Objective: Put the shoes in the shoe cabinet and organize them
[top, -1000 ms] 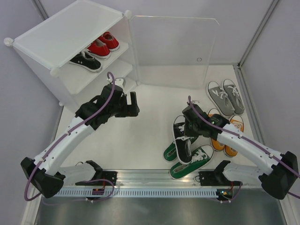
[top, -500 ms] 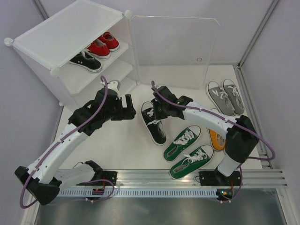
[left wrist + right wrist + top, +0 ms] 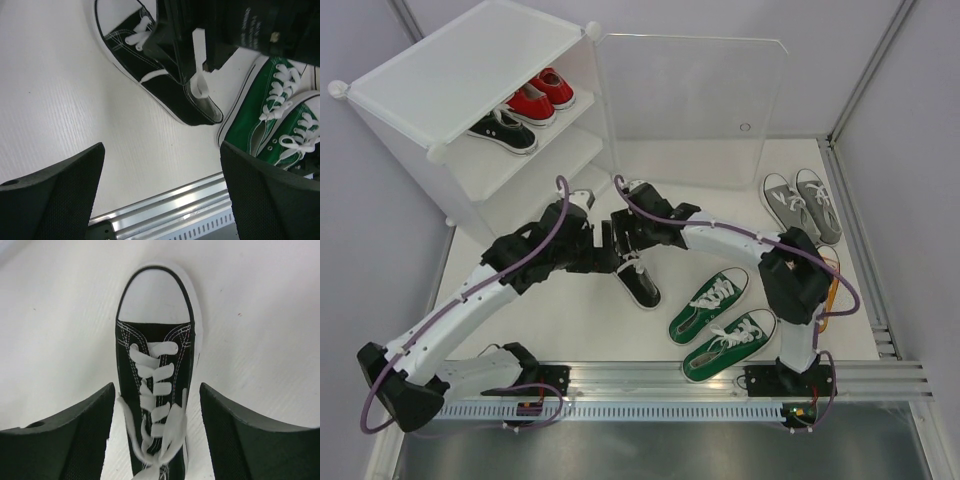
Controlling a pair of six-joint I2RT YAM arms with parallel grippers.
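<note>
Leftward across the table (image 3: pixel 570 320) the right arm has swung, carrying the lone black sneaker (image 3: pixel 640 285) from beside the green pair (image 3: pixel 720 320) to a spot just in front of the shoe cabinet (image 3: pixel 470 70), where it now lies flat on its sole. The right gripper (image 3: pixel 156 390), pinched a second ago, now stands spread on either side of the laces without touching them. The left gripper (image 3: pixel 161 146) has edged nearer and hangs wide apart just beside the sneaker, holding nothing.

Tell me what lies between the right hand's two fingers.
A black sneaker lies on the white table between the right hand's open fingers, toe pointing away; the right wrist view shows it.
</note>
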